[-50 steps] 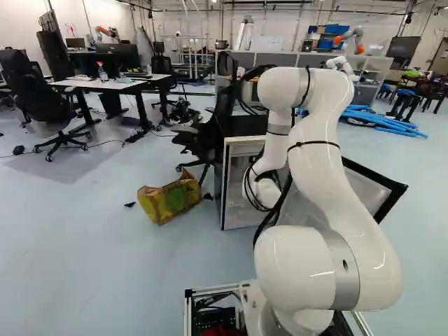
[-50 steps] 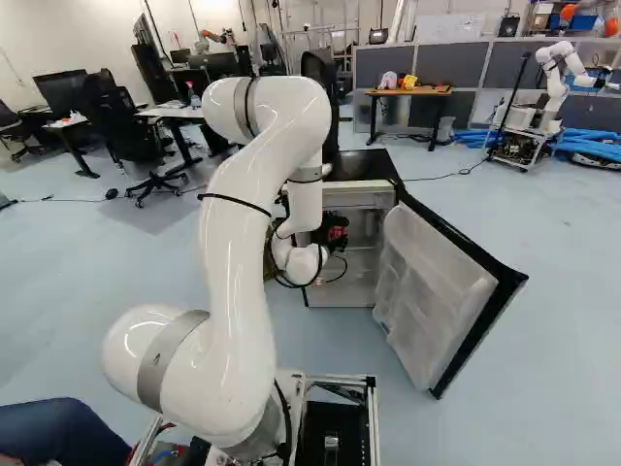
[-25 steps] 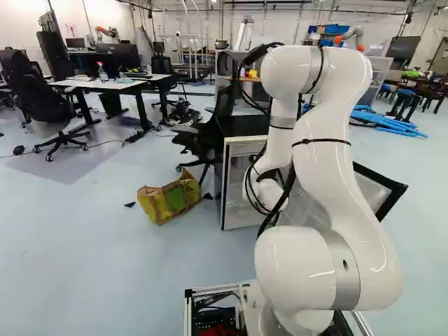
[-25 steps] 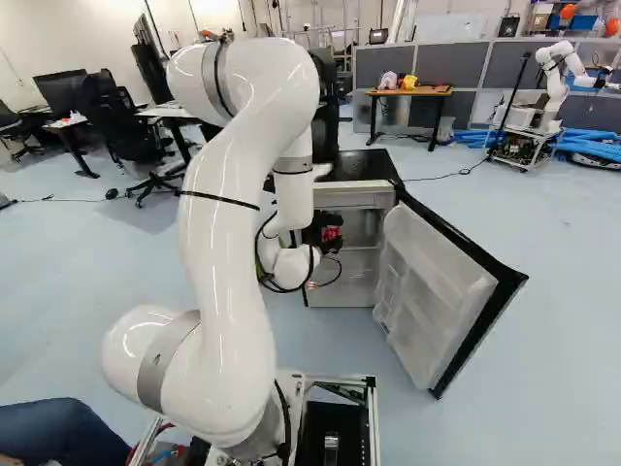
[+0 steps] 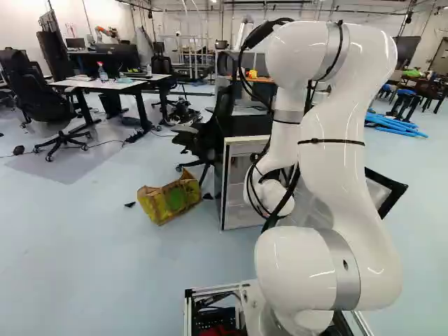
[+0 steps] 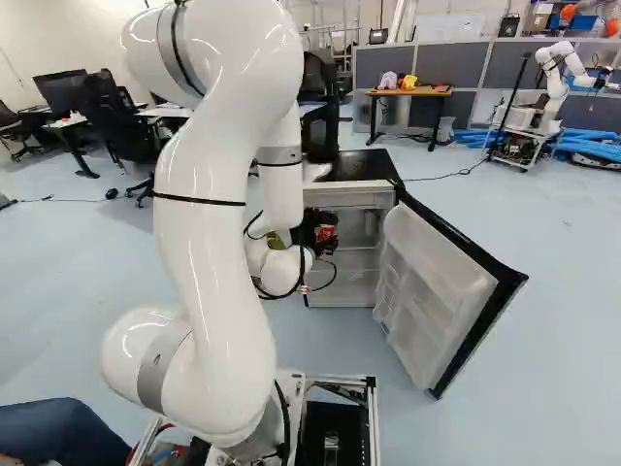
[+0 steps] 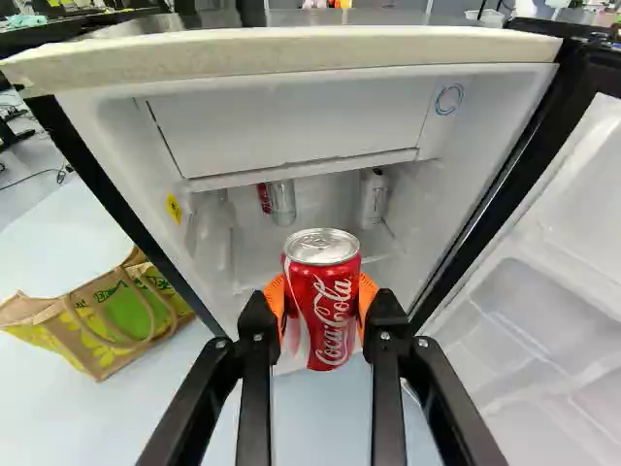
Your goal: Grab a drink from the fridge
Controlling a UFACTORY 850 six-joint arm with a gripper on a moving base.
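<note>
The pale blue floor [image 6: 543, 340] runs up to the fridge [image 7: 291, 50], open at twelve o'clock from the gripper [image 7: 323, 299], with its door [image 6: 427, 291] at two and a bag [image 7: 107, 325] at ten. Over the last second the arm [image 6: 209, 223] has drawn back, elbow rising, and the red can [image 7: 333, 316] came along, upright and pinched between both orange pads [image 7: 276, 299]. It looks clear of the shelves, so I'd call the grab nearly done.
</note>
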